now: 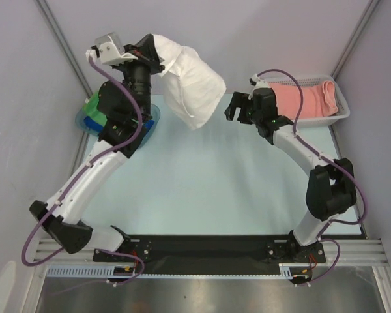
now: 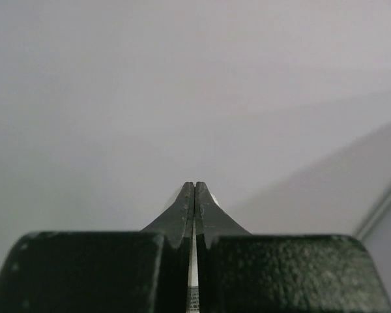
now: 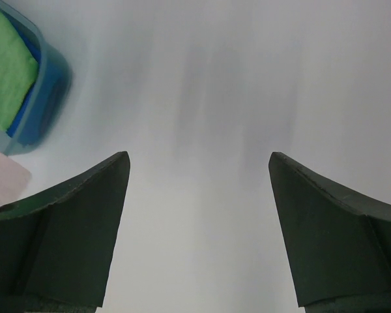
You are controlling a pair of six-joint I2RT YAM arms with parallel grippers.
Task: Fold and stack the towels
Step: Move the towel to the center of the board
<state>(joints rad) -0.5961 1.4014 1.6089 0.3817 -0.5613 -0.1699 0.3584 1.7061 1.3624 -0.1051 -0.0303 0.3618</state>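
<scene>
**A:** While your left gripper (image 1: 155, 60) sits raised at the back, what's it on?

**B:** It's clamped on the white towel (image 1: 192, 85), which hangs in the air over the worktop (image 1: 215, 189). Your right gripper (image 1: 231, 108) is just beside the towel's lower edge, fingers wide apart.

**A:** Other towels?

**B:** Pink towel (image 1: 306, 98) is in the white basket (image 1: 342, 104). Green towel (image 3: 6, 72) lies over a blue towel (image 3: 23, 117) in the blue tray (image 3: 55, 75).
</scene>
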